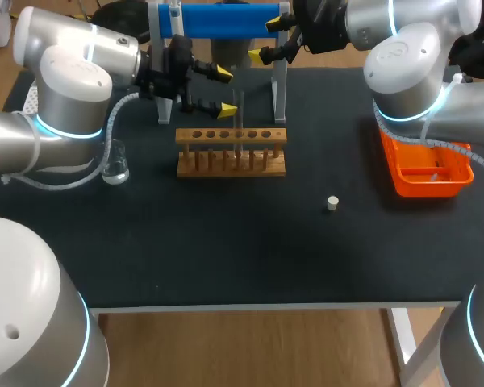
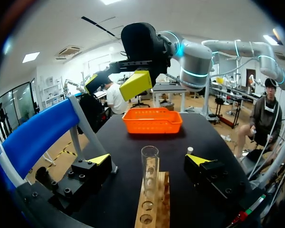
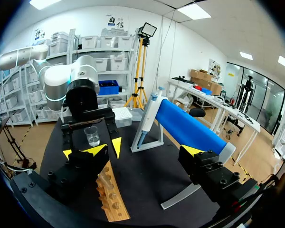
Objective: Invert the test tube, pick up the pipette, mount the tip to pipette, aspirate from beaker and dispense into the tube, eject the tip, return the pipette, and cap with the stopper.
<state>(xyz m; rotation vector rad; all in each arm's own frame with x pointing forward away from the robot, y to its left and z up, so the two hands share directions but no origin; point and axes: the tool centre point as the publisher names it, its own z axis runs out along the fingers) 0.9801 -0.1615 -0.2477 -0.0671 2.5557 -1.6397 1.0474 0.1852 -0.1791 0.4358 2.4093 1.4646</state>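
A lab, shown by test-tube rack [image 1: 231, 162] and glass beaker [image 1: 115, 164].

Bright, even overhead light casts soft shadows on the table [image 1: 226, 258].

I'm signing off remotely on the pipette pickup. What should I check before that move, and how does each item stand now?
1. Test tube upright in wooden rack, mouth up: ok.
2. Left claw open, not touching the tube: ok.
3. Right claw open: ok.
4. Pipette resting on its stand: ok.
5. Tips ready in orange tray: cannot tell.
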